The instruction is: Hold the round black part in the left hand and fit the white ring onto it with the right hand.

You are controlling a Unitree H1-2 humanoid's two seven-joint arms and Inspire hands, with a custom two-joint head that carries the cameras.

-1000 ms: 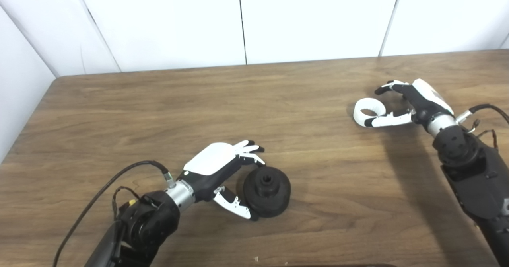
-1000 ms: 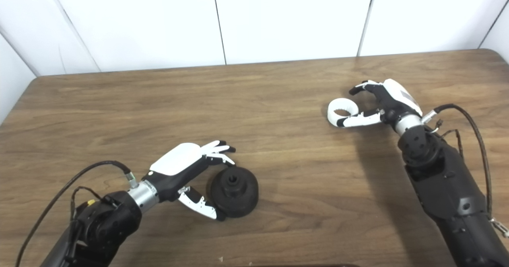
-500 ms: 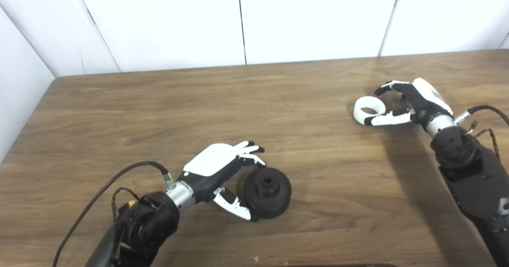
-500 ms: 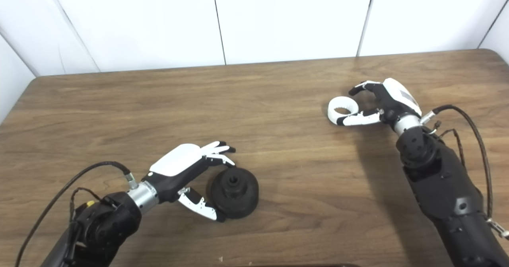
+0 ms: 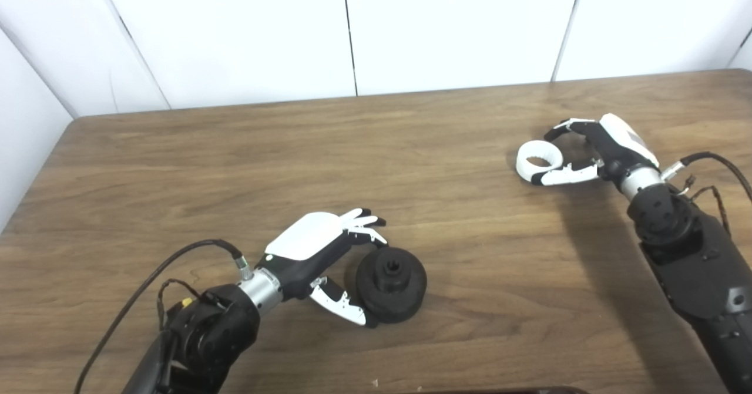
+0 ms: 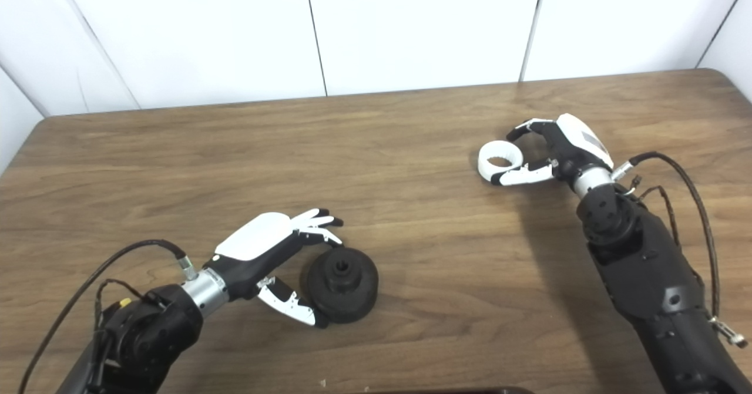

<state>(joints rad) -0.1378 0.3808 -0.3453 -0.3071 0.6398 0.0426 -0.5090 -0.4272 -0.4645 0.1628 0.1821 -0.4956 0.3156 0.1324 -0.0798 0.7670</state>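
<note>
Left eye view: the round black plastic part (image 5: 391,284) lies flat on the brown wooden table (image 5: 235,165), hub upward, just beyond the left hand (image 5: 326,259). That hand cups its near rim, fingers spread over the far edge and thumb low along the front; whether it truly grips is unclear.

Right eye view: the white plastic ring (image 6: 500,159) sits flat just ahead of the right hand (image 6: 552,150), between its curled fingers and straight thumb. The hand is half-open around it, thumb touching the ring's near side, nothing lifted. Ring and black part lie well apart.
</note>
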